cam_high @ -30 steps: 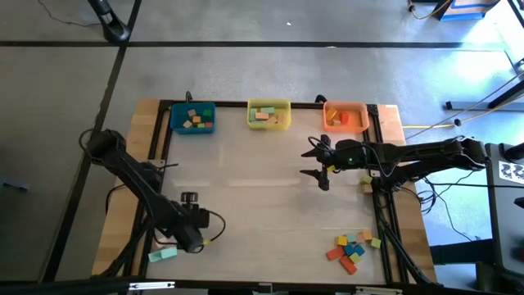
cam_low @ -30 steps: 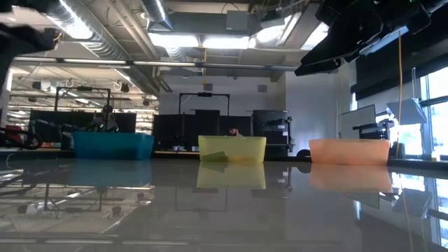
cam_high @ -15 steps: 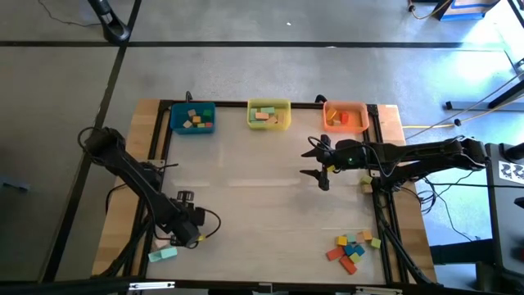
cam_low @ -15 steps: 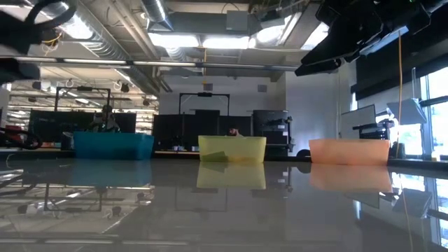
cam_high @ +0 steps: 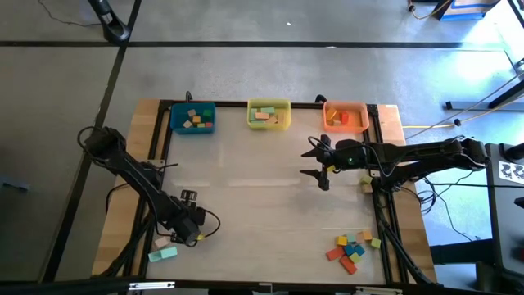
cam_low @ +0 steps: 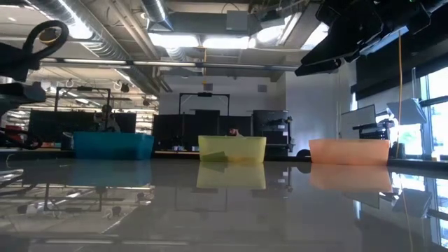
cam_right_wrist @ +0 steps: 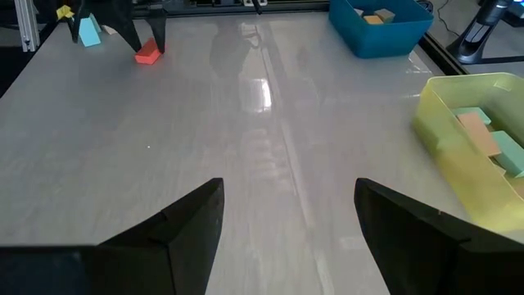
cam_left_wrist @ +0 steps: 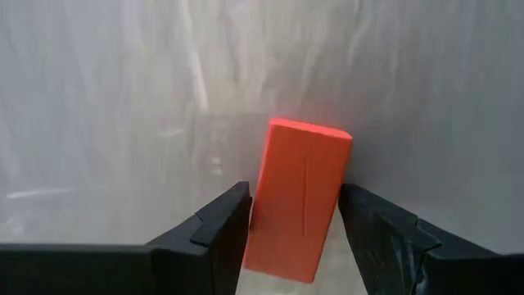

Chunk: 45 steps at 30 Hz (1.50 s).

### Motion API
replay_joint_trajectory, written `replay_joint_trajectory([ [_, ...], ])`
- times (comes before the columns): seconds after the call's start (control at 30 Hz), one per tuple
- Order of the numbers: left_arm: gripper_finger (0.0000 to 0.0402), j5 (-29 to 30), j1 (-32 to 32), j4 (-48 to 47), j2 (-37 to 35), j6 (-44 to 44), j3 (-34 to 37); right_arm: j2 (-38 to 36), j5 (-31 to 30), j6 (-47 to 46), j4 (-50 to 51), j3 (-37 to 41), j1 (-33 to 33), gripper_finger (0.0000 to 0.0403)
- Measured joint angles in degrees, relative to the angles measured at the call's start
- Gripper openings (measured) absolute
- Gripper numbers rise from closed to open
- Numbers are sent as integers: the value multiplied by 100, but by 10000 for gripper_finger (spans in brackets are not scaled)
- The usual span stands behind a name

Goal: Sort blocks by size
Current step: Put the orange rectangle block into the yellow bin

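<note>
A red-orange block lies flat on the table near the near left corner; it also shows in the right wrist view. My left gripper is open and points down over it, one finger on each long side. A teal block lies just nearer the front edge. My right gripper hangs open and empty above the table's right middle, its fingers wide apart in its wrist view. A pile of several coloured blocks lies at the near right. My left gripper's fingers stand close beside the block's two long sides, coming from above and pointing down. I cannot tell whether they touch it. The block lies flat on the table.
A blue bin, a yellow bin and an orange bin stand along the far edge, each with blocks inside. A tan block lies by the right frame rail. A black frame runs round the table.
My left arm has drawn a little toward the table's far edge in the high view, and it has come down closer to the table. My right arm has kept still.
</note>
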State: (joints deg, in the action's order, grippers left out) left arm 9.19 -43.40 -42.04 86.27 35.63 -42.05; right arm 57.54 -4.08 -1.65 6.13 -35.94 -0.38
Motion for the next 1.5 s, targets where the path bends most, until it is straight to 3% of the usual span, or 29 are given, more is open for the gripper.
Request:
replay_joint_trajectory([
  [0.2, 174, -47, 121, 103, -14, 364, 134, 0, 0, 0, -9, 0, 0, 273],
  [0.43, 114, -335, 383, 237, -14, 494, 136, 0, 0, 0, -9, 0, 0, 273],
  [0.67, 120, -325, 755, 474, -154, 1648, 25, 0, 0, 0, -9, 0, 0, 273],
  [0.87, 119, -377, 1108, 614, -416, 1839, -205, 0, 0, 0, -9, 0, 0, 273],
  [1.23, 122, 233, 2159, 669, -808, 910, -656, -2, 0, 0, 0, 0, 0, 273],
  [1.5, 122, 422, 3196, 1904, -832, -664, -755, 0, -21, -1, -9, 0, 0, 273],
])
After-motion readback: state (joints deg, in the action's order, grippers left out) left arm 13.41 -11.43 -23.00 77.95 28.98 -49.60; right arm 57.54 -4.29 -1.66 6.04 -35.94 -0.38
